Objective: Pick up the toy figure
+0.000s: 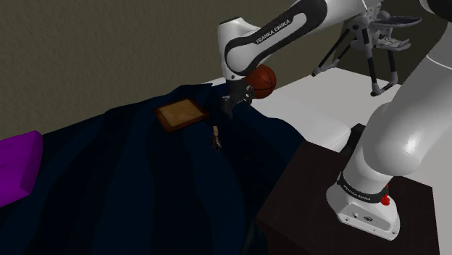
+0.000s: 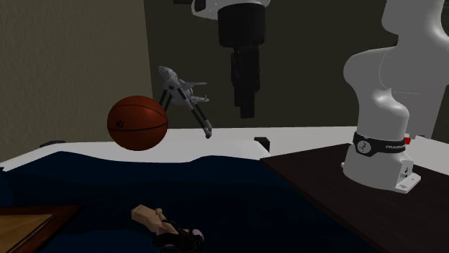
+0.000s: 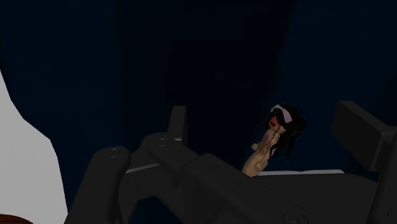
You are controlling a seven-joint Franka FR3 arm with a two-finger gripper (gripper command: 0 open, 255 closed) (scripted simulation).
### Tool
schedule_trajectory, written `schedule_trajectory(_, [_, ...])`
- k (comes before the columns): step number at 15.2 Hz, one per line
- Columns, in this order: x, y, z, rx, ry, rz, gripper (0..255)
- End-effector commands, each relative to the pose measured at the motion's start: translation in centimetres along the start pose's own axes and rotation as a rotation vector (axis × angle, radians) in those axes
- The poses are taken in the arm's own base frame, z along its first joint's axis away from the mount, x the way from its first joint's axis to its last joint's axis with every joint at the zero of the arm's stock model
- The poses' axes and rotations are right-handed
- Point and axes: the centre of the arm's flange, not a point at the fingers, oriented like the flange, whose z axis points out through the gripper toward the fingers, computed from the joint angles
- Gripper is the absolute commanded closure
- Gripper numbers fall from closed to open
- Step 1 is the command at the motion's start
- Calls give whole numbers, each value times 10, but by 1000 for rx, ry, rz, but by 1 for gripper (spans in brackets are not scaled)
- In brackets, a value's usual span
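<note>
We are hovering the gripper (image 1: 233,106), fingers spread wide, above the figure (image 1: 216,138); it is lying below between them, long axis crossing their closing line.

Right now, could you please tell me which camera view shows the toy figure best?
The wrist view: the toy figure is nearest there, its dark hair and tan body plain. The second exterior view shows it lying dimly on the dark blue cloth; the shoulder view shows it very small.
</note>
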Motion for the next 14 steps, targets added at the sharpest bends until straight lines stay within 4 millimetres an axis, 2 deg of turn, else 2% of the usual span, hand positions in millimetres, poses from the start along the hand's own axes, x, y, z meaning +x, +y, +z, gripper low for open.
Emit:
schedule_trajectory(1, [15,-10,18,-3,1,12,0])
schedule_trajectory(14, [124,-76,136,-27,-2,88,0])
